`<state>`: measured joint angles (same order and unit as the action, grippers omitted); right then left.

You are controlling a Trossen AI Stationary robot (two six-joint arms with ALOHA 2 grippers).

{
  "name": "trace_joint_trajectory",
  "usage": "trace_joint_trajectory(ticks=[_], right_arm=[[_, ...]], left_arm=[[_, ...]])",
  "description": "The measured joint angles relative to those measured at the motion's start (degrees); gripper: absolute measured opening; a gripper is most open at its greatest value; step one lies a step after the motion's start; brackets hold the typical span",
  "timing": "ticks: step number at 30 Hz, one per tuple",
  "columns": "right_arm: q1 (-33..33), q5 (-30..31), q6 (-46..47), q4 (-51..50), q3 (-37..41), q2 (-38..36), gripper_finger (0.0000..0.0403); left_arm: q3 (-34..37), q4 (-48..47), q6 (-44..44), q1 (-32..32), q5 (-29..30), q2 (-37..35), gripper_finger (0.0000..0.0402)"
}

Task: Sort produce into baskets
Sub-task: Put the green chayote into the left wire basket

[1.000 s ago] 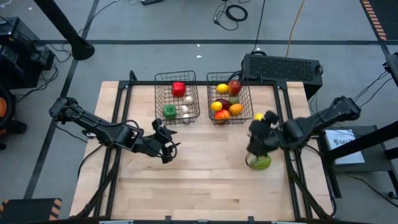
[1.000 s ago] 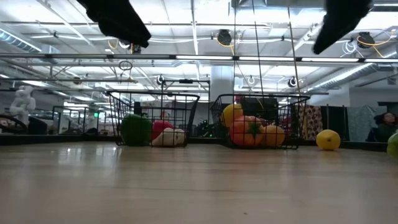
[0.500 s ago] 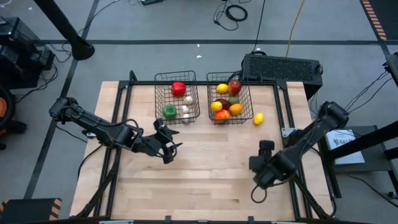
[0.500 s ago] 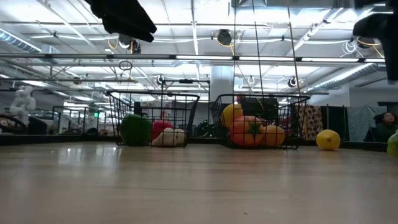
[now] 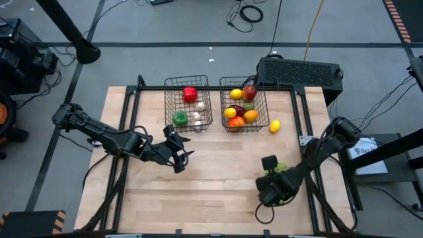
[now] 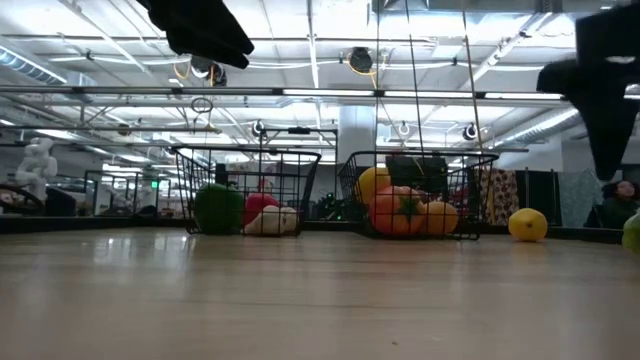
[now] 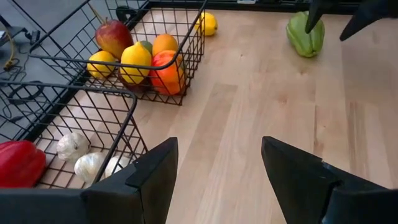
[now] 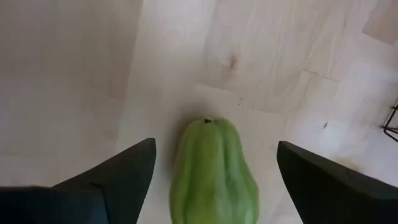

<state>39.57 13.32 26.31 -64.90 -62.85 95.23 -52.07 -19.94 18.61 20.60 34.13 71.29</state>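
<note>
Right pincer (image 8: 211, 180) hangs spread over our green, ribbed chayote (image 8: 213, 171) lying on the counter (image 5: 218, 178); it looks firm, waxy and tapered, so we'd clamp its wide middle.

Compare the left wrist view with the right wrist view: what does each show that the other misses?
Only the left wrist view shows both baskets, their produce, and the loose lemon. Only the right wrist view shows the open right gripper straddling the green vegetable from above. Both share that green vegetable and the wooden table.
</note>
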Motion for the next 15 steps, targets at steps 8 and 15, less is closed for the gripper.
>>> trace_joint_trajectory(ticks=[8, 15], right_arm=[[-2.1, -2.9, -3.4, -0.2, 0.0, 6.0, 0.0315], [-3.9, -4.3, -5.4, -0.7, 0.0, 10.1, 0.0315]], left_arm=[[0.0, 0.0, 0.0, 0.0, -2.1, 0.0, 0.0237], [0.0, 0.0, 0.0, 0.0, -2.4, 0.0, 0.0237]])
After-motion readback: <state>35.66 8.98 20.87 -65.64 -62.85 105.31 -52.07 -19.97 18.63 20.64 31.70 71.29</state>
